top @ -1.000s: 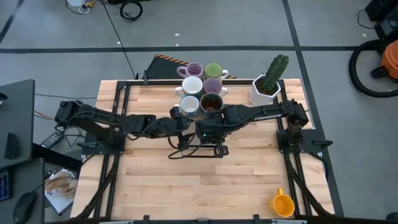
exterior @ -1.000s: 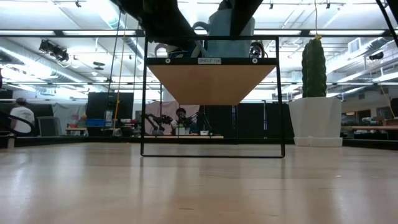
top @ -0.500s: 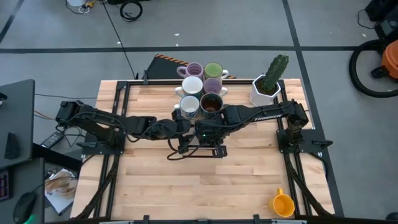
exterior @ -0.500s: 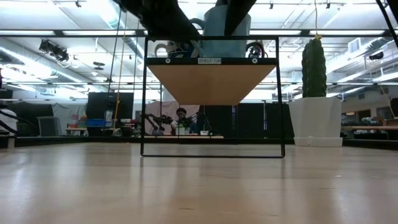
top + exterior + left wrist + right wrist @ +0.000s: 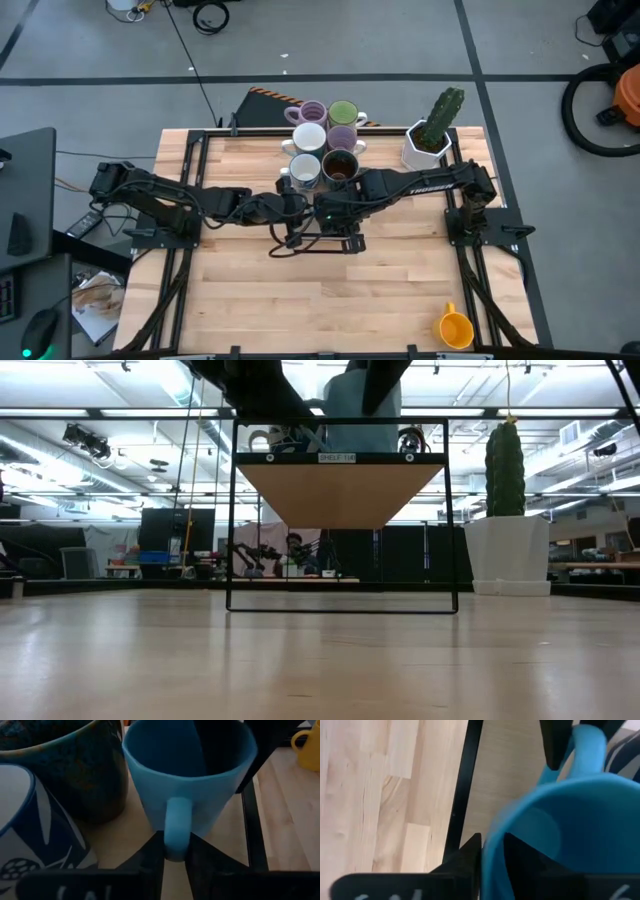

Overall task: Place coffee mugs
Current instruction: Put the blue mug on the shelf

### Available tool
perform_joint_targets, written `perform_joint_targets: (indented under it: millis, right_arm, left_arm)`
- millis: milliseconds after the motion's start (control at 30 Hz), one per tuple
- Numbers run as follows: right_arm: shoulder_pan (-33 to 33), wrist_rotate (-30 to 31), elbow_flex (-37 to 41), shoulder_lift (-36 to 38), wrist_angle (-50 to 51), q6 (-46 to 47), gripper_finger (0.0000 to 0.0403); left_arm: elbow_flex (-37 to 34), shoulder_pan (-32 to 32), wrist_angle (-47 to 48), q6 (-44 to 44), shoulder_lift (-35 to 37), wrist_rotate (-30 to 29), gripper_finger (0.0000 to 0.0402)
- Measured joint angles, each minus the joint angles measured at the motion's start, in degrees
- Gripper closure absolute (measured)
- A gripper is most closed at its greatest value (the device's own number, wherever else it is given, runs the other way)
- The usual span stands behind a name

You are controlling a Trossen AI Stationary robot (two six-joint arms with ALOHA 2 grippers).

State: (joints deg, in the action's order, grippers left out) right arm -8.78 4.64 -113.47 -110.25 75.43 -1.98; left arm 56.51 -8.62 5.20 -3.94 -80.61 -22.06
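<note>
Upright blue mug [image 5: 187, 780], handle pinched by left claw [image 5: 174, 855]; right claw [image 5: 492, 851] straddles its rim

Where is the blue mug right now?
The blue mug sits on the small black-framed shelf mid-table, beside the dark brown mug, between both grippers.

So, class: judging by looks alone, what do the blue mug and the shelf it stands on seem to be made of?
Blue mug: probably glazed ceramic, with thick smooth walls, a moulded handle and a soft sheen. Shelf: pale wood-look board, faint grain, matte, in a thin black frame, likely painted metal.
</note>
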Motion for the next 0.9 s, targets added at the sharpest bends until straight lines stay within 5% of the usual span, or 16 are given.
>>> perform_joint_targets:
  millis: [433, 900]
  right_arm:
    - [0.0, 0.3, 0.0, 4.0, -1.3, 0.2, 0.0226]
    - [-0.6, 0.6, 0.0, 12.4, -1.7, 2.2, 0.0215]
  left_arm:
    - [0.0, 0.0, 1.2, 0.9, 0.5, 0.1, 0.0336]
    - [0.0, 0.1, 7.6, 0.1, 4.3, 0.2, 0.0337]
